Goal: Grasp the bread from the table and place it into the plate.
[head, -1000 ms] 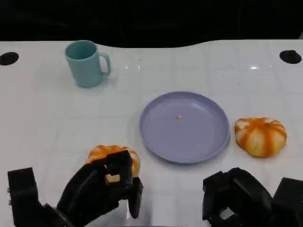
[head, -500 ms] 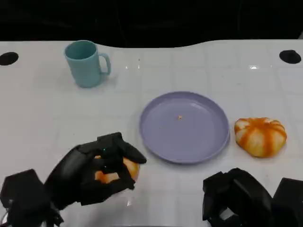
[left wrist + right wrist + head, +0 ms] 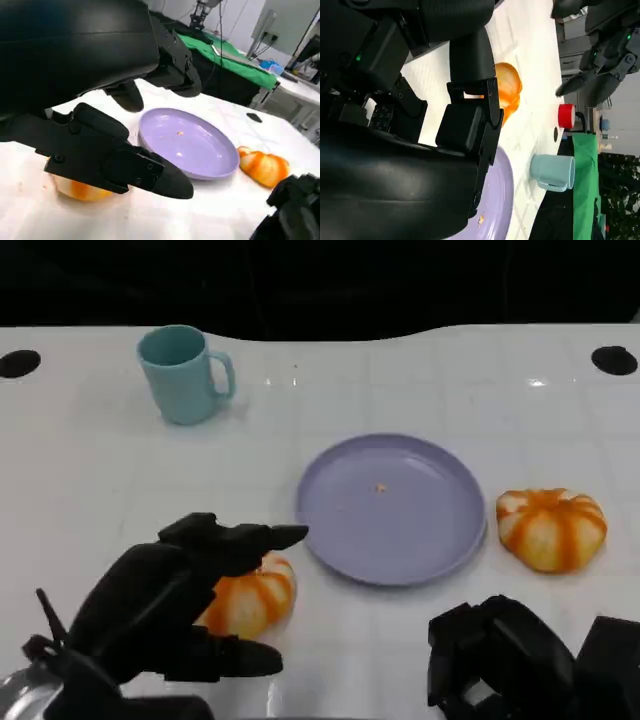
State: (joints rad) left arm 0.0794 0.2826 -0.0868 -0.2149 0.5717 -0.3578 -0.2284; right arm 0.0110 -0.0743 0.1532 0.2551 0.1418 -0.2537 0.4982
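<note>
- Left black hand (image 3: 165, 605) spread wide over the near orange striped bread roll (image 3: 250, 598), fingers apart, gripping nothing.
- Roll lies on the white table (image 3: 90, 480), just left of the round lilac plate (image 3: 391, 508).
- Right black hand (image 3: 505, 660) curled in, holding nothing.

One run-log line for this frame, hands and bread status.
left hand: open around near bread, not gripping | right hand: curled, idle | plate: no bread | second bread: beside plate

Bare tabletop (image 3: 120, 480) lies open between the bread (image 3: 250, 598) under the left hand (image 3: 165, 605) and the plate (image 3: 390, 508), whose low rim is the one edge between them. A mug (image 3: 183, 374) stands well apart at the far left. A second bun (image 3: 551, 528) sits just beside the plate's right rim, perhaps touching.
</note>
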